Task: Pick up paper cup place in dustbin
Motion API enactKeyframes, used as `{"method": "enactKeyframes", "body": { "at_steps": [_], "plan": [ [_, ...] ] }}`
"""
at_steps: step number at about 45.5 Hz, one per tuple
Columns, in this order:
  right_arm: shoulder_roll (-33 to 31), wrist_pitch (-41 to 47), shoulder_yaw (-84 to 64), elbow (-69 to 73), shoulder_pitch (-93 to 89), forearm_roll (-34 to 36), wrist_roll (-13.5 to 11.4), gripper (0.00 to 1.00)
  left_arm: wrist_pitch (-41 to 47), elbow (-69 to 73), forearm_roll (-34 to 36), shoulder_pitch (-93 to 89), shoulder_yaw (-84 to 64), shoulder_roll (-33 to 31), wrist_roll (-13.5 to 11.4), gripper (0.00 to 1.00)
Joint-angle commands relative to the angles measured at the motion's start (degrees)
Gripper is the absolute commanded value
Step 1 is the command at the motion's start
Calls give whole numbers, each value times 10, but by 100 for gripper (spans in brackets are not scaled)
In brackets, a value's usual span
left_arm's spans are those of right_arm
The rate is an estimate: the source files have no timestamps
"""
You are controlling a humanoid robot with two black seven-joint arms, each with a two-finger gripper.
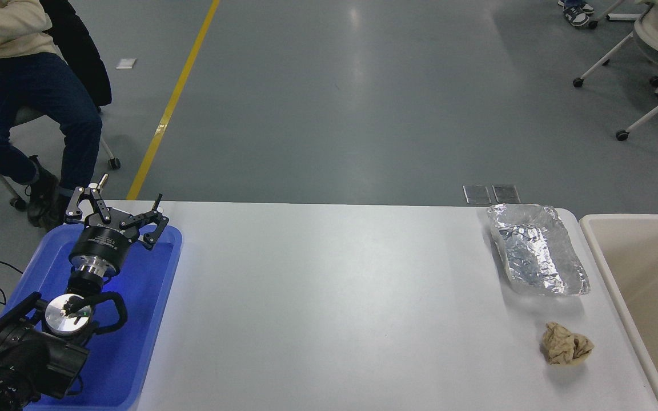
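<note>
No paper cup shows anywhere in the head view; it is out of view. The beige dustbin [594, 242] stands at the table's right edge, cut off by the picture's border, and the part of its inside that shows is bare. My left gripper [116, 206] is parked at the lower left over a blue tray [155, 297], with its fingers spread open and empty. My right arm and its gripper are out of view.
A crinkled silver foil tray [536, 248] lies at the table's far right. A crumpled tan paper wad [566, 343] lies nearer, beside the dustbin. A person sits on a chair at the top left [15, 85]. Wheeled chairs stand at the top right [649, 63].
</note>
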Motion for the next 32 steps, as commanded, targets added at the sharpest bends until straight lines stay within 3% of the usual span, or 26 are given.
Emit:
{"method": "enactKeyframes", "body": {
  "at_steps": [1, 8, 14, 24, 32],
  "plan": [
    [-84, -2, -17, 167, 71, -57, 0, 100, 0, 0, 0, 0, 0, 0, 0, 100],
    [-182, 2, -22, 351, 190, -142, 0, 100, -1, 0, 0, 0, 0, 0, 0, 100],
    [-224, 11, -43, 445, 268, -157, 0, 100, -1, 0, 0, 0, 0, 0, 0, 100],
    [-214, 20, -243, 600, 450, -160, 2, 100, -1, 0, 0, 0, 0, 0, 0, 100],
    [-143, 33, -362, 687, 565, -158, 2, 100, -1, 0, 1, 0, 0, 0, 0, 100]
  ]
}}
